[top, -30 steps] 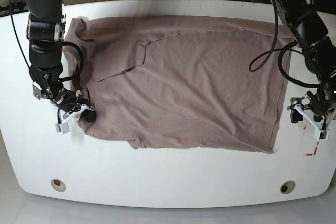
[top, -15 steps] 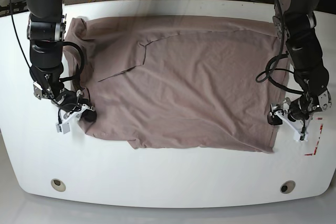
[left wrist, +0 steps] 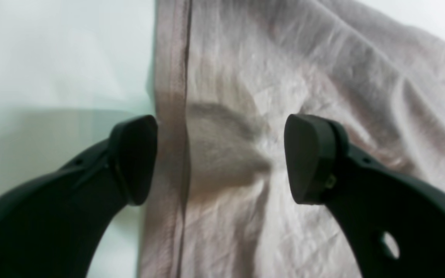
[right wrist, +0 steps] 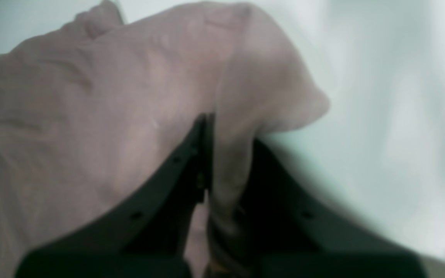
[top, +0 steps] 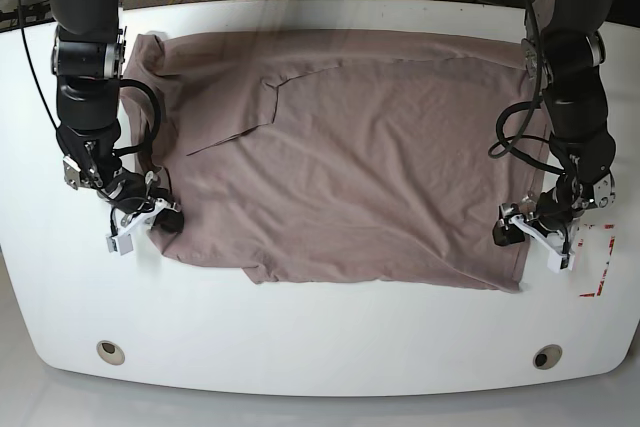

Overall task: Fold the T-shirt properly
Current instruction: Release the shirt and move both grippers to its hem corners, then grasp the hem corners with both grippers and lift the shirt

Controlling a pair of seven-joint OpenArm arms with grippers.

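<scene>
while spread flat across most of the white worktop [top: 320,347], t-shirt [top: 350,167] lies wrinkled w/ one sleeve folded inward near upper middle. base view: left tool [top: 532,237] at hem edge near lower corner on that view's right; right tool [top: 150,217] at cloth edge on opposite side. too small there to judge either grip. left wrist view fills gap: black fingers [left wrist: 311,158] wide apart, straddling stitched hem, one over bare worktop just beside the cloth edge, other over fabric; nothing pinched. small ridge of cloth bunched between them. right wrist view, blurred: jaws together, clamped on a fold of t-shirt, cloth draped over and round them. red marks on worktop [top: 600,272] beside left tool, seen only in base view.
</scene>
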